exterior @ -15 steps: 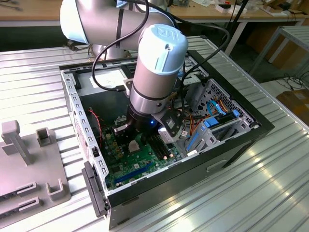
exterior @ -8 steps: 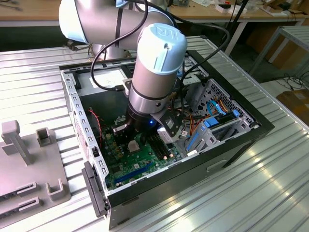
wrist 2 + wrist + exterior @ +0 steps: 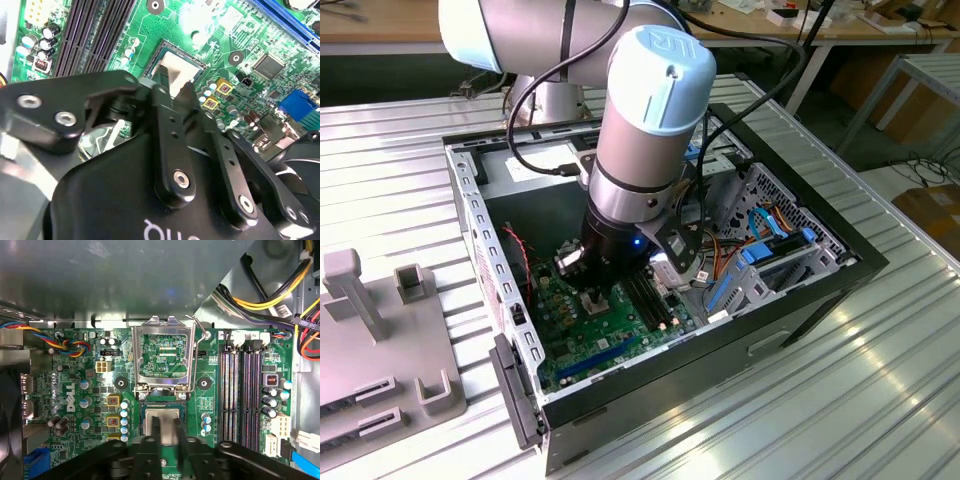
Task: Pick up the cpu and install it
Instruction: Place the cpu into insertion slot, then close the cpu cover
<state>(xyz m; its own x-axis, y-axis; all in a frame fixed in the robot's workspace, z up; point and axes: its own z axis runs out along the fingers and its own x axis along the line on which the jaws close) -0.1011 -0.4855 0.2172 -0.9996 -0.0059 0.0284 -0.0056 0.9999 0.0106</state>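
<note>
The cpu (image 3: 165,413) is a small square chip with a silvery face. It lies flat within the socket on the green circuit board (image 3: 75,390), and its lower part is hidden behind my gripper (image 3: 167,424). The socket's metal load frame (image 3: 163,352) stands tipped up and open just beyond the cpu. In the second wrist view the gripper (image 3: 175,87) sits right over the near edge of the cpu (image 3: 176,67). In the exterior view the arm reaches down into the open computer case (image 3: 820,290), with the gripper (image 3: 592,285) low over the board (image 3: 595,345).
Black memory slots (image 3: 242,395) run beside the socket. Coloured cable bundles (image 3: 280,300) hang near the drive cage (image 3: 770,240). The case's metal walls (image 3: 480,240) close in around the board. A grey fixture (image 3: 380,330) stands on the ribbed table at the exterior view's left.
</note>
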